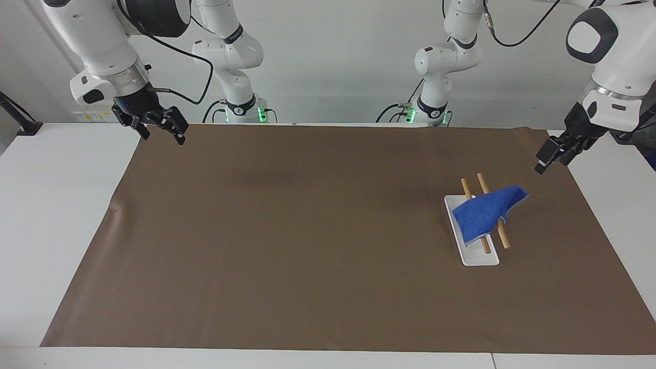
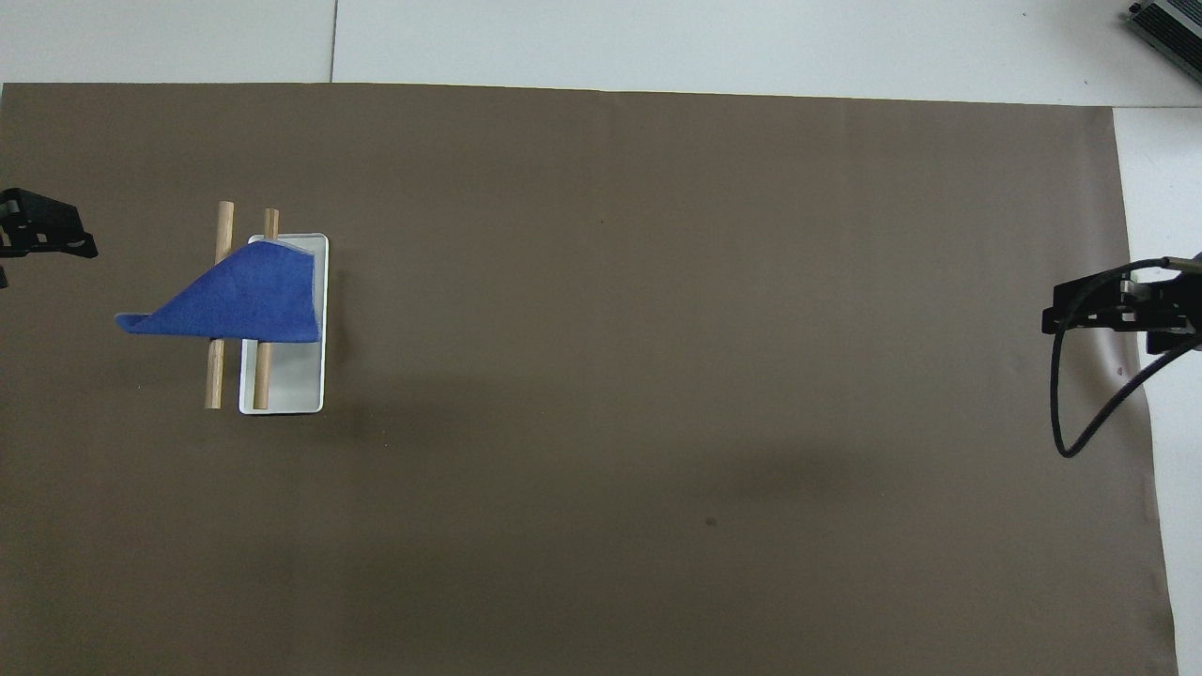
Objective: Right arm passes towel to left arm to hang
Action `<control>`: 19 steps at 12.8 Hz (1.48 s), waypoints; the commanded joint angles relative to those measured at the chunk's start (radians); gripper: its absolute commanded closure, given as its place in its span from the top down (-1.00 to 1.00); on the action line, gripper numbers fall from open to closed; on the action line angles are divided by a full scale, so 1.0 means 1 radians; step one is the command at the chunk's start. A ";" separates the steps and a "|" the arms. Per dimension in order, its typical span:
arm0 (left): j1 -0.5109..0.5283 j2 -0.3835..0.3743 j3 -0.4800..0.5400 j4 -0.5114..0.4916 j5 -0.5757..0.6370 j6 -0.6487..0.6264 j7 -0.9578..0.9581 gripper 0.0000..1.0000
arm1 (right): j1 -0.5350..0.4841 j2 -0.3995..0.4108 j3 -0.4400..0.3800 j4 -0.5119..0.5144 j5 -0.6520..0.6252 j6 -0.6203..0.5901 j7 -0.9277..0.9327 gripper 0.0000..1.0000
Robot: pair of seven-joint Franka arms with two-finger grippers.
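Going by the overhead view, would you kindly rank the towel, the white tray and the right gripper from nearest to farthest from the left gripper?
Measured from the left gripper, at the mat's edge at the left arm's end:
1. The towel, draped over the two wooden rods, its loose corner pointing toward that gripper.
2. The white tray, just past the nearer rod.
3. The right gripper, waiting at the right arm's end.

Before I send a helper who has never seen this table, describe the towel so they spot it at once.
On the brown mat, toward the left arm's end, a white tray carries one wooden rod, with another beside it. The towel is draped over those rods, one corner sticking out past them. It is the only blue, soft thing there.
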State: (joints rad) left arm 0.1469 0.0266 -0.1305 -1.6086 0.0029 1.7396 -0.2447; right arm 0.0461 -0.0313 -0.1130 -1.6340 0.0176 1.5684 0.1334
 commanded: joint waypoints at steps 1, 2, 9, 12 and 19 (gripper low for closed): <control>-0.032 -0.008 0.009 0.009 0.040 -0.051 -0.004 0.69 | -0.003 -0.019 -0.002 -0.023 0.002 0.007 -0.011 1.00; -0.032 -0.011 0.009 0.009 0.042 -0.055 0.001 0.67 | -0.003 -0.021 -0.002 -0.023 0.002 0.007 -0.011 1.00; -0.030 -0.022 0.006 -0.011 0.039 -0.051 -0.001 1.00 | -0.003 -0.021 -0.002 -0.024 0.002 0.007 -0.011 1.00; -0.032 -0.030 0.002 -0.027 0.029 -0.043 0.005 1.00 | -0.003 -0.021 -0.002 -0.023 0.002 0.007 -0.011 1.00; -0.072 -0.050 -0.015 -0.037 0.028 -0.096 -0.001 1.00 | -0.003 -0.019 -0.002 -0.024 0.002 0.007 -0.011 1.00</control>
State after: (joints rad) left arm 0.1054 0.0118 -0.1525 -1.6173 0.0211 1.6808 -0.2447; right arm 0.0461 -0.0313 -0.1130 -1.6341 0.0176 1.5684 0.1334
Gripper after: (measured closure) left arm 0.000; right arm 0.000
